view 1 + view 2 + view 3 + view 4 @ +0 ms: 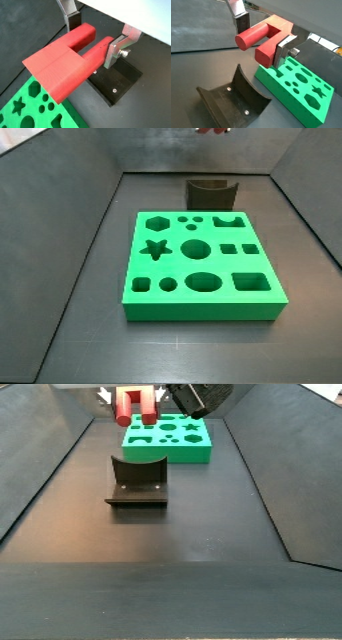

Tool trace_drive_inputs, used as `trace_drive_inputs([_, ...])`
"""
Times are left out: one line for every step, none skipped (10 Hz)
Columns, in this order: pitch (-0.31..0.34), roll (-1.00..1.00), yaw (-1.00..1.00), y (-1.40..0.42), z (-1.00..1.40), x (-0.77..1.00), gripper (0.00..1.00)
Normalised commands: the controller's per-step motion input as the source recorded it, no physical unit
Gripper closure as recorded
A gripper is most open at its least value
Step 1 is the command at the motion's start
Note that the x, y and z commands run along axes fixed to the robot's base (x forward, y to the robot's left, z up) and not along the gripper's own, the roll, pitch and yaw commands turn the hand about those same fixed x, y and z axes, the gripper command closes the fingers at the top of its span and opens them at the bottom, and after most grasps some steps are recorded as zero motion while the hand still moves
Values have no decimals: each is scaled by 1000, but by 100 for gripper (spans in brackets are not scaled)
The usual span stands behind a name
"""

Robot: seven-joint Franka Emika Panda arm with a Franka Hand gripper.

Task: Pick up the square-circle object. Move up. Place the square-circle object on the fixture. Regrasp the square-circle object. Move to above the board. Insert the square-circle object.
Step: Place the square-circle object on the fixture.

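The square-circle object (63, 62) is a red U-shaped block with one round prong and one square prong (270, 50). My gripper (92, 41) is shut on it across the two prongs and holds it high in the air. The silver fingers (240, 20) press on it from both sides. In a side view the red piece (134, 404) hangs above the far end of the floor, over the gap between fixture and board. The dark fixture (210, 194) with its scooped top stands on the floor below. The green board (201, 263) lies flat beside it.
Grey sloping walls (54, 464) enclose the dark floor on all sides. The fixture's base plate (120, 82) shows screw heads. The board (298, 85) carries star, hexagon, round, oval and square cut-outs.
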Motion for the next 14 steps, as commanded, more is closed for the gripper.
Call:
trace_drive_inputs([40, -1000, -207, 65, -1000, 105, 100])
trace_drive_inputs([27, -1000, -206, 78, -1000, 118, 100])
trace_drive_inputs([28, -1000, -206, 76, -1000, 123, 100])
trace_drive_inputs([10, -976, -209, 83, -1000, 132, 100])
trace_drive_inputs([-2, -861, -193, 87, -1000, 137, 100])
trace_drive_inputs([-16, -628, -151, 95, -1000, 147, 100])
trace_drive_inputs([-22, -450, -127, 102, -1000, 158, 100])
trace_drive_inputs([-19, -267, -94, 101, -1000, 170, 100])
trace_drive_inputs([-22, -220, -81, 102, -1000, 173, 100])
trace_drive_inputs([-19, -176, -65, 112, -962, 170, 100])
trace_drive_inputs([-18, -151, -54, 96, -774, 150, 100])
trace_drive_inputs([-15, -130, -42, 65, -545, 114, 100])
trace_drive_inputs([-20, -124, -40, 56, -438, 97, 100])
trace_drive_inputs([-10, -88, -25, 53, -370, 61, 100])
